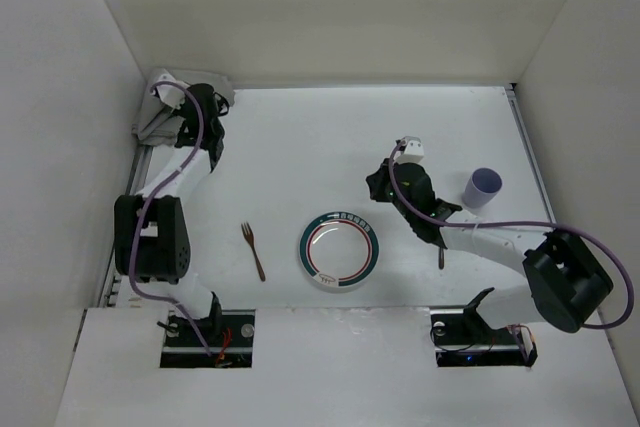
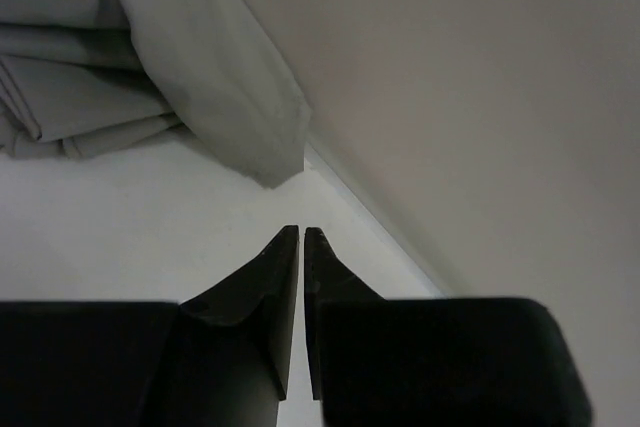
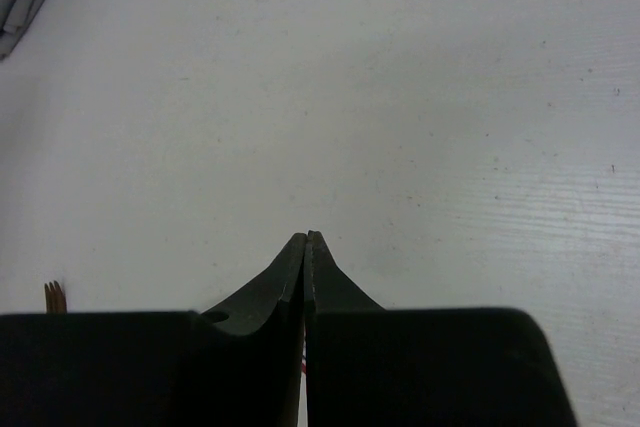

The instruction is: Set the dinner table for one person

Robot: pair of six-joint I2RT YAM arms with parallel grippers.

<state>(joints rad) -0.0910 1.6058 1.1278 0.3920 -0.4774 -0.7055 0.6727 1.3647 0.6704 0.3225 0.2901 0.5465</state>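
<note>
The dinner table (image 1: 320,137) is a white surface between white walls. A plate (image 1: 339,251) with a red and green rim lies near its front middle, and a small brown fork (image 1: 253,250) lies to its left. A pale purple cup (image 1: 483,188) stands at the right. My left gripper (image 1: 218,102) is shut and empty at the far left corner, next to a crumpled grey cloth (image 2: 150,57). My right gripper (image 1: 374,185) is shut and empty above the bare table, just beyond the plate. In the right wrist view the fork's tines (image 3: 54,297) show at the lower left.
A dark slim utensil (image 1: 440,255) lies partly under the right forearm, to the right of the plate. Metal rails (image 1: 528,157) run along the table's sides. The grey cloth (image 1: 158,119) fills the far left corner against the wall.
</note>
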